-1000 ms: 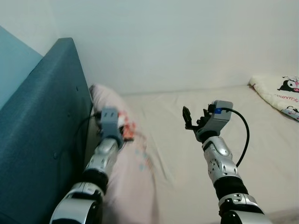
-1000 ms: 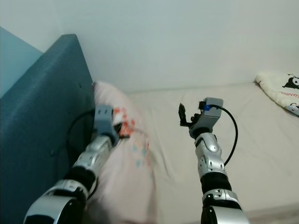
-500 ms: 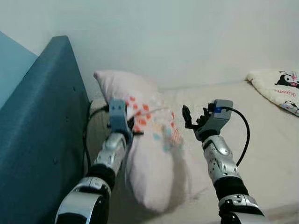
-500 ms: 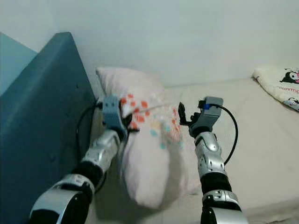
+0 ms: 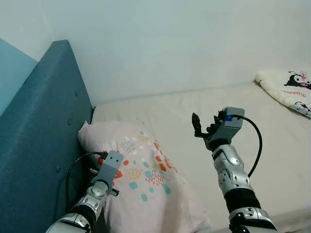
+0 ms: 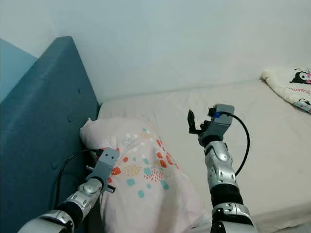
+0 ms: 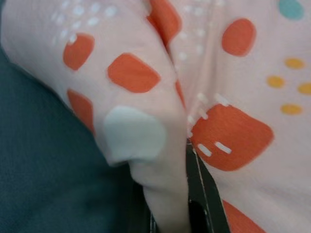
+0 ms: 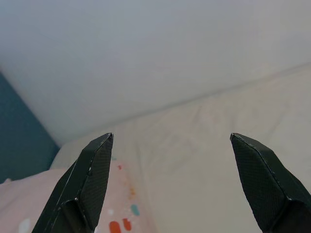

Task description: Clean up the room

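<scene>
Pink pillow (image 5: 146, 179) w/ orange, teal & yellow spots: lies at head end of bed (image 5: 194, 116), one corner against blue headboard (image 5: 43, 141). Left tool (image 7: 187, 191): clamped on a fold of the pillow's fabric at its headboard-side edge. Right tool (image 8: 170, 184): fingers spread wide, holding nothing, raised above bed mid-area; cartoon-print blanket (image 5: 286, 90) at bed's far right edge.

Left end effector (image 7: 187, 204) fingertips buried in a fold of the pink pillow with orange and teal spots (image 5: 146, 179); pillow's lower end cut by frame edge. White cartoon-print blanket (image 5: 286, 90) cropped at right edge.
</scene>
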{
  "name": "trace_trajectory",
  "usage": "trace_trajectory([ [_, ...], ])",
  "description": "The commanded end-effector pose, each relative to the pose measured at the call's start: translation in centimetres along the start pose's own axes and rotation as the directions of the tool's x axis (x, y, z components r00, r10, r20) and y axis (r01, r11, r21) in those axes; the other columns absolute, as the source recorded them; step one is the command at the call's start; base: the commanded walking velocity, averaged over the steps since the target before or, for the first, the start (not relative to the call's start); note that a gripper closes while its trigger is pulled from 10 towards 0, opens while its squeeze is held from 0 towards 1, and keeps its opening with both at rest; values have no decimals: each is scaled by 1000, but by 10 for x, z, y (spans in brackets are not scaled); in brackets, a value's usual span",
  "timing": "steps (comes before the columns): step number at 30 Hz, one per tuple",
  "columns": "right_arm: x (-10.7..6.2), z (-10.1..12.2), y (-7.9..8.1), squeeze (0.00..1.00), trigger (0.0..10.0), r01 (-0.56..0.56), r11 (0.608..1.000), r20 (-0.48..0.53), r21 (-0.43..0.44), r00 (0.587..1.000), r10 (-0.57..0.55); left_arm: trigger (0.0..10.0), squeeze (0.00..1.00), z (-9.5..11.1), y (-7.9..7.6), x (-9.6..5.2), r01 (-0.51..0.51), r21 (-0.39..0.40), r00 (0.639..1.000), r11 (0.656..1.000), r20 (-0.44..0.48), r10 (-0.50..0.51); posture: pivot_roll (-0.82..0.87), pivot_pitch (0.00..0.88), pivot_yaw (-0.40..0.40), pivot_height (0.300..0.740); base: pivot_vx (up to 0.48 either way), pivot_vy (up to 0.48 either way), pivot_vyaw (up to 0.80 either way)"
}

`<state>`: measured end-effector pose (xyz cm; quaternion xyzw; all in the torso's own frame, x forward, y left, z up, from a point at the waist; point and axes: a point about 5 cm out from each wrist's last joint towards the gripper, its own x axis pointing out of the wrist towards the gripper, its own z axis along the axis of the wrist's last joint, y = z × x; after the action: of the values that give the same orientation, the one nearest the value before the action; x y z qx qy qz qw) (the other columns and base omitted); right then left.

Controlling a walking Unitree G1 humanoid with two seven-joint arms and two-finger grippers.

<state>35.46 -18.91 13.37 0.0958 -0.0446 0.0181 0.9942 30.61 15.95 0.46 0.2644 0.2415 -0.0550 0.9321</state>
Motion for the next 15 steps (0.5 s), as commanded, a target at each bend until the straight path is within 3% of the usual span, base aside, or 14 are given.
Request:
trace_trajectory([
  [1, 0, 1, 1, 0, 10000, 1, 1000, 1, 14, 1000, -1, 10000, 0, -7, 8, -1, -25, 57, 1000, 998, -6, 25, -208, 8, 50, 740, 0, 0, 0],
  [5, -2, 3, -2, 0, 10000, 9, 1000, 3, 2, 1000, -9, 10000, 0, 5, 15, 1, -29, 258, 996, 966, 83, 8, -228, 13, 51, 740, 0, 0, 0],
  [8, -3, 4, -4, 0, 10000, 15, 1000, 6, 0, 1000, -15, 10000, 0, 12, 18, 3, -43, 296, 993, 954, 117, 8, -231, 18, 51, 740, 0, 0, 0],
  [12, -6, 6, -8, 0, 10000, 29, 1000, 11, -4, 1000, -29, 10000, 0, 43, 33, 8, -106, 418, 973, 902, 231, 8, -237, 25, 55, 740, 0, 0, 0],
  [15, -7, 6, -8, 0, 10000, 32, 999, 11, -5, 999, -32, 10000, 0, 50, 39, 9, -124, 451, 969, 884, 248, 9, -241, 27, 56, 740, 0, 0, 0],
])
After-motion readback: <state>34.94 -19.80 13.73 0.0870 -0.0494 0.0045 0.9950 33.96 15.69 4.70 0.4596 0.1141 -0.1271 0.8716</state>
